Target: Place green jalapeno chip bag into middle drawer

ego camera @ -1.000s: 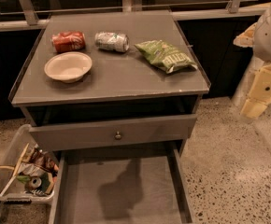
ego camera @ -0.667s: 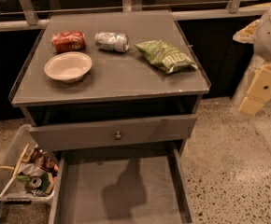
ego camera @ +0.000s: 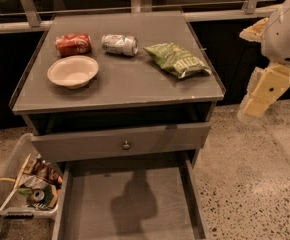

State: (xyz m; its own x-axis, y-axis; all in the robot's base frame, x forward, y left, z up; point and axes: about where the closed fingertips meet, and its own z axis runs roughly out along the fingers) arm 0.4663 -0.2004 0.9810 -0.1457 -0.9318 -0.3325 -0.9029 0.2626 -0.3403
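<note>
The green jalapeno chip bag (ego camera: 177, 59) lies flat on the right side of the gray cabinet top (ego camera: 135, 86), near its right edge. The middle drawer (ego camera: 160, 196) is pulled out at the bottom of the view; its gray floor is bare apart from a shadow. Above it is a shut drawer front with a small round knob (ego camera: 126, 145). My gripper (ego camera: 263, 93) hangs off the cream and white arm to the right of the cabinet, apart from the bag and above the level of the top. It holds nothing that I can see.
A red can (ego camera: 73, 44) and a silver can (ego camera: 119, 44) lie on their sides at the back of the top. A white bowl (ego camera: 73, 71) sits front left. A clear bin of snacks (ego camera: 27, 184) stands on the speckled floor at the left. A railing runs behind.
My arm has drifted slightly left toward the cabinet. The bag, cans, bowl and drawer have not moved.
</note>
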